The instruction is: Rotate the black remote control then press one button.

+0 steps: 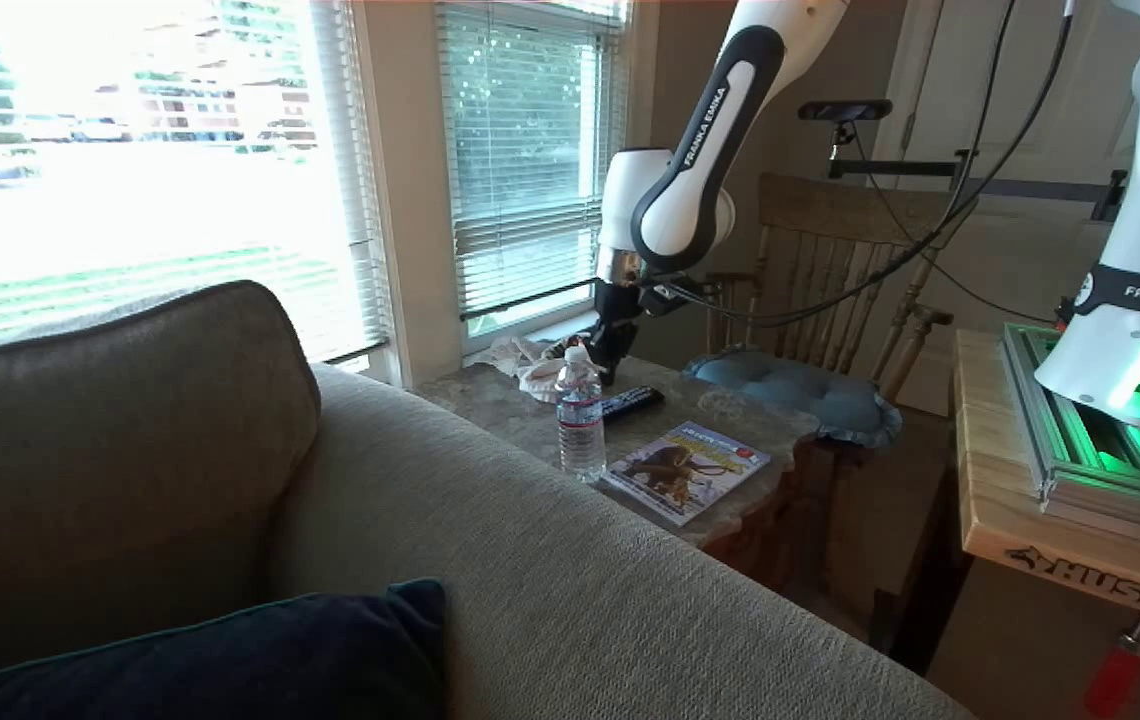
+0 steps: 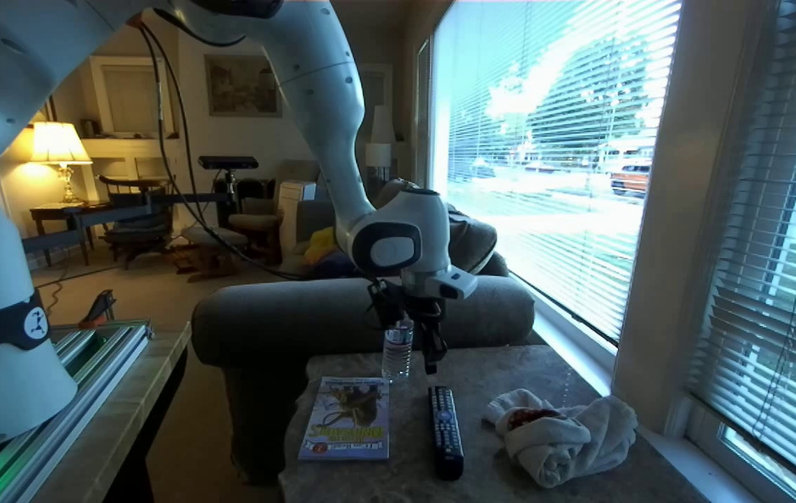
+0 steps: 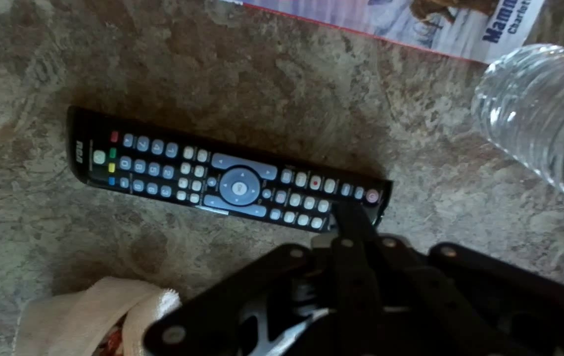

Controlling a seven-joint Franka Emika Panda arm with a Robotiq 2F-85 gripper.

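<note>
The black remote control (image 1: pixel 633 402) lies flat, buttons up, on the stone-patterned table. In an exterior view it (image 2: pixel 446 429) points lengthwise away from the camera. In the wrist view the remote (image 3: pixel 203 178) lies slightly slanted, with its red power button at the right end. My gripper (image 3: pixel 353 212) is shut and empty, with its fingertips over the power-button end and covering a few buttons there. In an exterior view the gripper (image 2: pixel 431 367) points down just above the remote's far end, apparently without touching it. It also shows in an exterior view (image 1: pixel 608 378) behind the bottle.
A clear plastic bottle (image 2: pixel 396 356) stands close to the gripper and remote. A magazine (image 2: pixel 345 419) lies beside the remote. A bundled white cloth (image 2: pixel 558 440) lies on the remote's other side, near the window. A sofa arm (image 1: pixel 530 540) borders the table.
</note>
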